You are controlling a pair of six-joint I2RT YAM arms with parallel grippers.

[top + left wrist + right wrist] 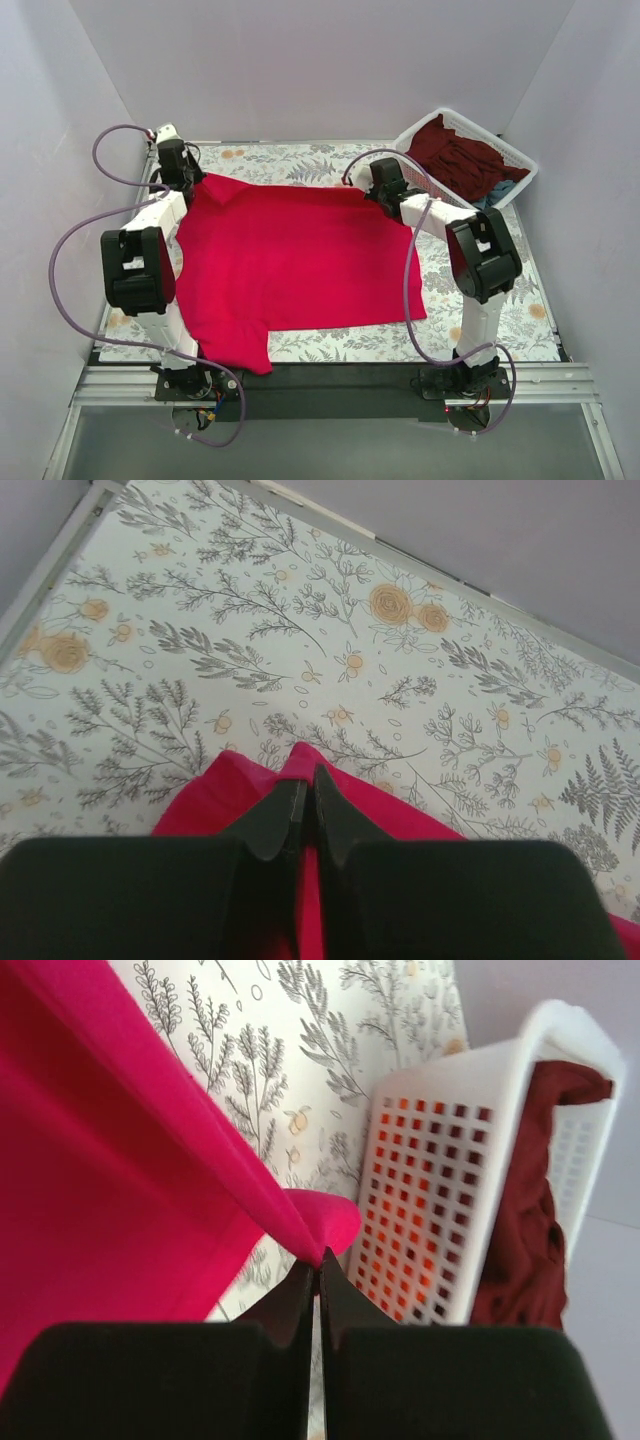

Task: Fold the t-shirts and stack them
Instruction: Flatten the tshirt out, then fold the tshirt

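Observation:
A crimson-red t-shirt (290,260) lies spread over the middle of the floral table. My left gripper (188,178) is shut on its far left corner; the left wrist view shows red cloth (230,790) pinched between the closed fingers (308,792). My right gripper (385,190) is shut on the shirt's far right corner, holding it lifted; the right wrist view shows a red fold (320,1220) in the fingertips (318,1265). A dark maroon shirt (455,160) and a teal-blue one (492,192) lie in the basket.
A white mesh basket (510,150) stands at the far right corner, close beside my right gripper; it also shows in the right wrist view (450,1190). Grey walls enclose the table on three sides. The floral mat (510,310) shows to the right of the shirt.

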